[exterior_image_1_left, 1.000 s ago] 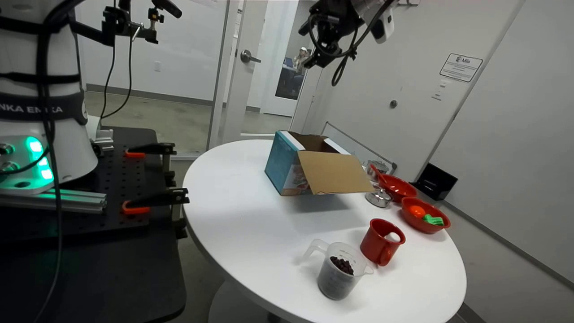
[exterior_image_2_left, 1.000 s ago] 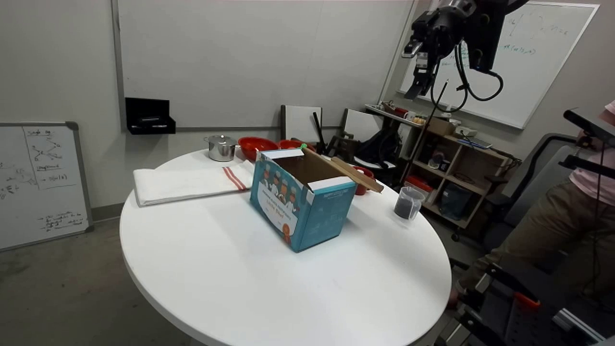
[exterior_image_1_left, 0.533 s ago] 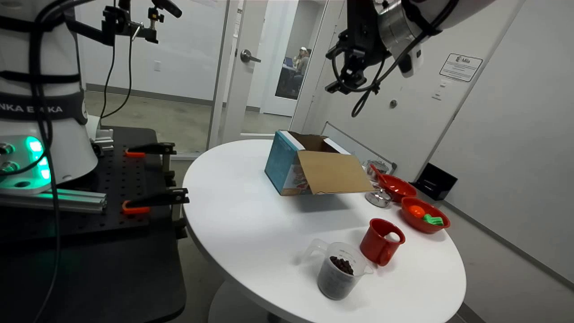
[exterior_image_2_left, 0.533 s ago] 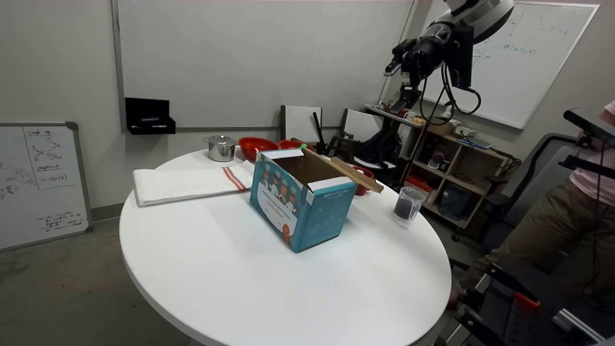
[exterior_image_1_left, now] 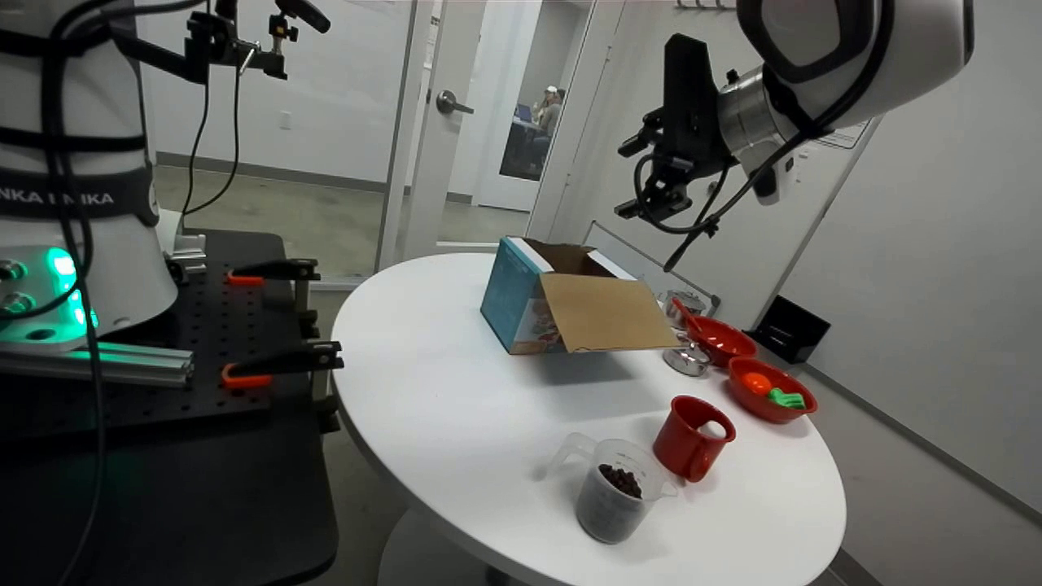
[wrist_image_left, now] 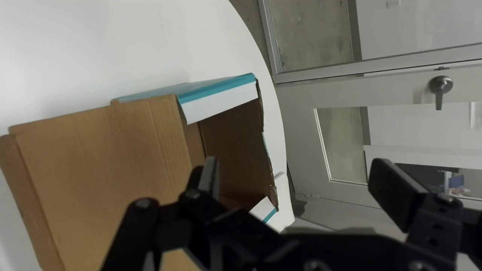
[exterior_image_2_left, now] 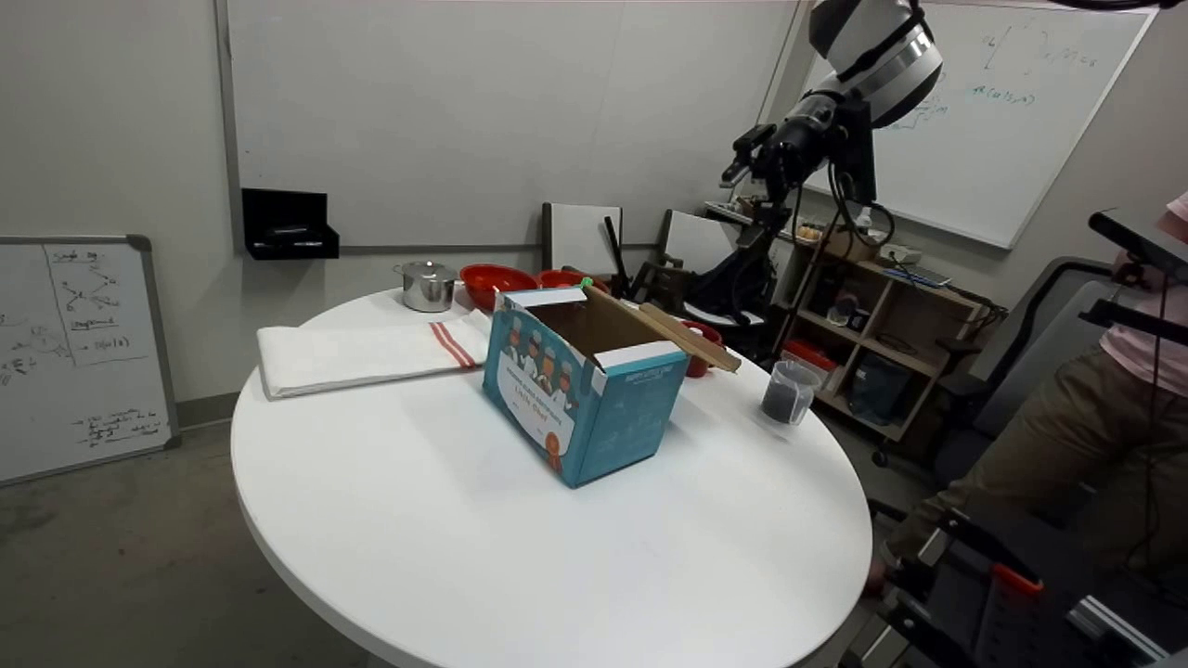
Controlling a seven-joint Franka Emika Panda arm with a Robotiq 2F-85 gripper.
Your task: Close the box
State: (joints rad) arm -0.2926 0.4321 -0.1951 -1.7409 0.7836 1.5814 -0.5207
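Box [exterior_image_2_left: 599, 408] stands on table [exterior_image_2_left: 445, 529], opening upward, brown flap [exterior_image_1_left: 610, 313] sticking outward. End effector [exterior_image_1_left: 628, 178] in air, apart from box, spread wide. Red mug [exterior_image_1_left: 680, 439] beside measuring cup [exterior_image_1_left: 610, 517] holding dark bits [exterior_image_1_left: 621, 481].

The base [exterior_image_1_left: 130, 260] is white, bound with black straps [exterior_image_1_left: 122, 142] and a dark band [exterior_image_1_left: 126, 195] bearing white letters [exterior_image_1_left: 18, 195], with a cable [exterior_image_1_left: 67, 195] across them. Green lights [exterior_image_1_left: 63, 264] glow low down. The arm [exterior_image_1_left: 924, 49] is white and rounded, carrying another black cable [exterior_image_1_left: 830, 120], with a silver collar [exterior_image_1_left: 742, 122]. The fingers [wrist_image_left: 395, 195] are black and blocky; round screw heads [wrist_image_left: 143, 203] dot the black links [wrist_image_left: 241, 241] behind them.
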